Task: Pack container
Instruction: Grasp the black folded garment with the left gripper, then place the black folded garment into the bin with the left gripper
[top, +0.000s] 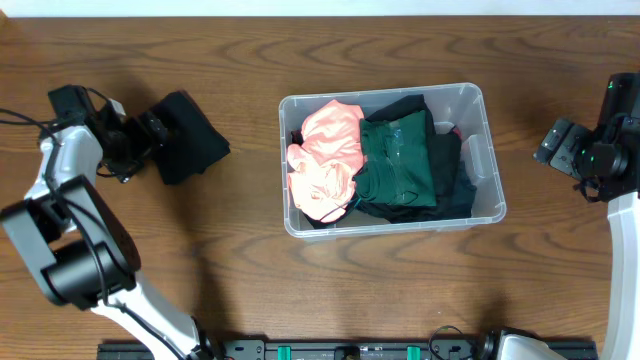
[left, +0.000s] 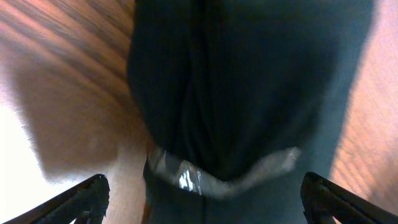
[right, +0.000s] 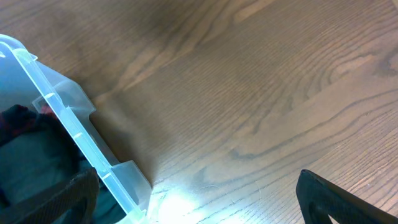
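The clear plastic container (top: 486, 150) stands at the table's middle and holds a pink garment (top: 328, 155), a dark green garment (top: 397, 160) and black clothes. A folded black garment (top: 190, 135) lies on the table at the left. My left gripper (top: 150, 130) is open at its left edge; in the left wrist view the garment (left: 249, 81) fills the frame between the spread fingers (left: 202, 202). My right gripper (top: 556, 142) is open and empty, to the right of the container; its wrist view shows the container's rim (right: 68, 127) by the left finger.
The wooden table (top: 250, 260) spreads around the container. A black rail (top: 350, 350) runs along the front edge.
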